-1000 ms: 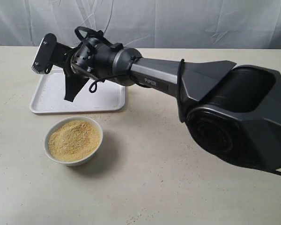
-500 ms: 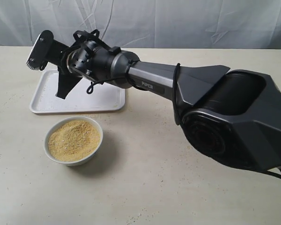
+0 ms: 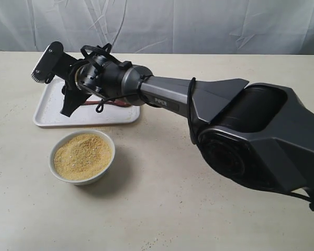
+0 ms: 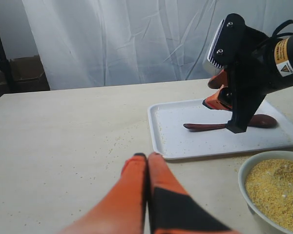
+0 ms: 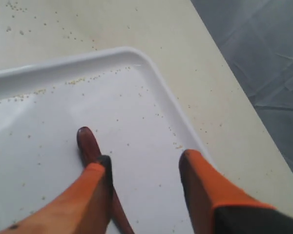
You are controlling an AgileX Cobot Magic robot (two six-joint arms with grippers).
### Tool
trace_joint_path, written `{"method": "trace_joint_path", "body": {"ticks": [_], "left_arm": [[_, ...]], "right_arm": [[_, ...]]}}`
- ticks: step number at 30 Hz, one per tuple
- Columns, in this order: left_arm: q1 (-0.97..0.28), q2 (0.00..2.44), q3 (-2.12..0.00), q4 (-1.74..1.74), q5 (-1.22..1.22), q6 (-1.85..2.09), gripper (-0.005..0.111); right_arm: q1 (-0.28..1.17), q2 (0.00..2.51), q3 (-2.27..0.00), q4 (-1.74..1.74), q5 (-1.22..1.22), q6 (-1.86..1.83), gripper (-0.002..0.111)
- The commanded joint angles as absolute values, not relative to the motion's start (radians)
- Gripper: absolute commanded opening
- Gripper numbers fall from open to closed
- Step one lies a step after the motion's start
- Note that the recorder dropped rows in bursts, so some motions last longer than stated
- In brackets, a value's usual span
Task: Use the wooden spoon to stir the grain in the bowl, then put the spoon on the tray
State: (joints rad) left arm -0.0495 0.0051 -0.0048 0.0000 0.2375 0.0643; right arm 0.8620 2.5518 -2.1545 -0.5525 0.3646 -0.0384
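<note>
The wooden spoon (image 4: pixel 205 126) lies flat on the white tray (image 4: pixel 185 141), its oval bowl toward the tray's right end; a strip of it shows red-brown under the arm (image 3: pixel 118 103). My right gripper (image 5: pixel 144 160) hovers open just above the tray (image 5: pixel 136 97), one finger over the spoon (image 5: pixel 88 141), nothing held. In the exterior view the right gripper (image 3: pixel 69 106) is over the tray (image 3: pixel 52 117). The white bowl (image 3: pixel 97 179) heaped with grain (image 3: pixel 82 156) stands in front of the tray. My left gripper (image 4: pixel 147 156) is shut and empty, above bare table short of the tray.
Loose grains are scattered on the tray and on the table around it. The right arm's forearm (image 3: pixel 167 94) stretches across the table from the right. A white curtain hangs behind the table; the table's far edge lies close beyond the tray.
The right wrist has shifted a little leftward over the tray. A strip of the spoon now shows on the tray under the arm, where it was hidden before. Bowl and grain are unchanged.
</note>
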Motion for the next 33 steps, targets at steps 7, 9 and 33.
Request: {"method": "trace_joint_path", "body": {"ticks": [7, 9, 33], "left_arm": [[-0.056, 0.0, 0.0, 0.0, 0.238, 0.063, 0.0], [-0.056, 0.0, 0.0, 0.0, 0.238, 0.063, 0.0], [-0.056, 0.0, 0.0, 0.0, 0.238, 0.063, 0.0]], "right_arm": [[0.859, 2.538, -2.159, -0.543, 0.423, -0.023, 0.038], [0.859, 2.52, -2.159, -0.501, 0.488, -0.023, 0.023], [0.241, 1.92, -1.618, 0.102, 1.195, 0.0, 0.0]]}}
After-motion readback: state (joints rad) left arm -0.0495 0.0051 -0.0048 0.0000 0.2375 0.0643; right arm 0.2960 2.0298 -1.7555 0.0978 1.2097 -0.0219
